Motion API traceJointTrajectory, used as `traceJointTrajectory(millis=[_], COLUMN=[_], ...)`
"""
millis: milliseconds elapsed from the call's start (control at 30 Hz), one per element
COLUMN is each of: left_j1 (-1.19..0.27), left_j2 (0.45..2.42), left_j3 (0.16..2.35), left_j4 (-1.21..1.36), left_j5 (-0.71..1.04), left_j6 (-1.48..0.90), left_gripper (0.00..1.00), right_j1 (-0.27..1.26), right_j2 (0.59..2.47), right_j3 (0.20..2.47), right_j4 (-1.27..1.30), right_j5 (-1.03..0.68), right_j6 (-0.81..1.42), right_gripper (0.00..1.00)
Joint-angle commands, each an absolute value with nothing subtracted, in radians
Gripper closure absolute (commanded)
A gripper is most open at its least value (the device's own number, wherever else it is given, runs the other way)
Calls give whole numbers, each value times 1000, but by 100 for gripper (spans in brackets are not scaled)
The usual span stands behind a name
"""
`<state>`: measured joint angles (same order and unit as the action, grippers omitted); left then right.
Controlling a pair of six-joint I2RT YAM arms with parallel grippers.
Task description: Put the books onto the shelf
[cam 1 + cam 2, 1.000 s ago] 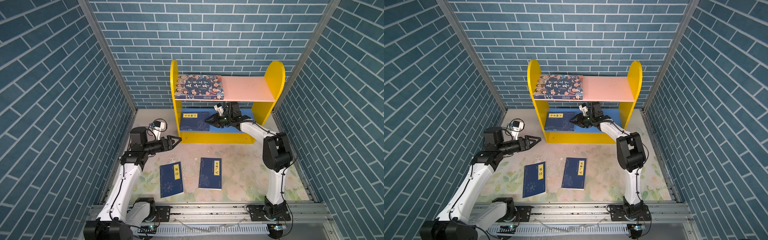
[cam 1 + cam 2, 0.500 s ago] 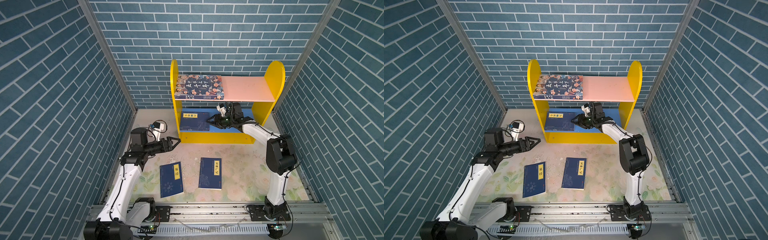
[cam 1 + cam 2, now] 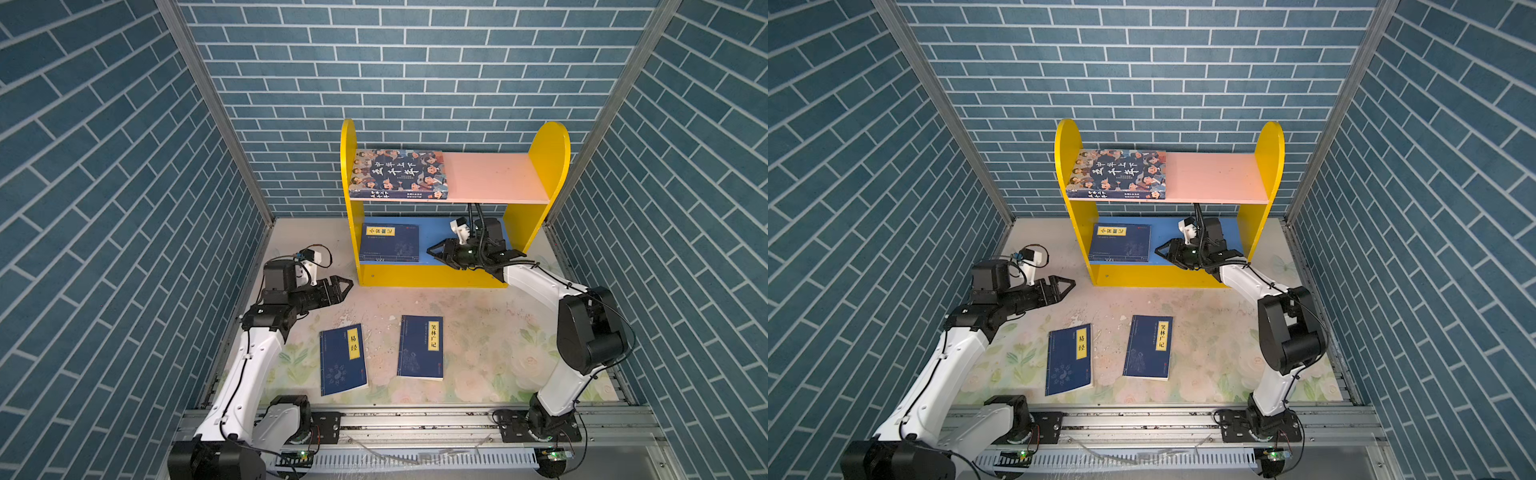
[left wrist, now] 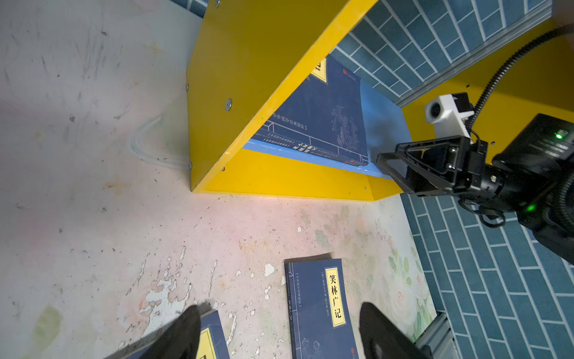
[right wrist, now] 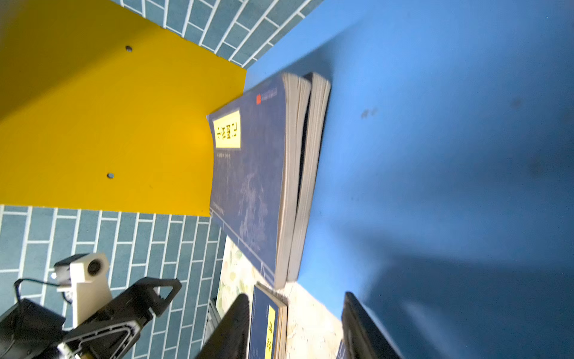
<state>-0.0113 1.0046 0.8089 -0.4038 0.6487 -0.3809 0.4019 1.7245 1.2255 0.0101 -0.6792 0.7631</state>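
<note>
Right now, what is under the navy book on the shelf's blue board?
A second book lies under the navy book, on the blue board; only its page edges show, its cover is hidden.

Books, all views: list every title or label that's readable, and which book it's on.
"易经": yellow label on the front-left navy book.
"笑林广记": yellow label on the front-right navy book.
"中华上下五千年": white characters on the cover of the cartoon-face book, lying on the pink board.
Yellow label on the shelved navy book: too blurred to read with certainty.
Small print and red marks on the covers: too small to read.
</note>
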Motion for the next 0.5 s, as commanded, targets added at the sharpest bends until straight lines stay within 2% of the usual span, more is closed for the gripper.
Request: traceJointTrajectory(millis=[0, 233, 467], left_j1=[-5, -10, -48], left_j2=[1016, 1051, 1114], left_j3=[776, 705, 678], left_j4=[-356, -267, -225], left_j5=[667, 719, 751], left_j6=[-428, -534, -540], left_gripper=[18, 19, 19], right_j1=[403, 418, 502], right_j2=[1617, 1378, 1056], right_j3=[1163, 989, 837], right_j4=[41, -80, -413], right_j5=[-675, -636, -488], right_j6=[763, 738, 689], right_gripper=[50, 51, 48])
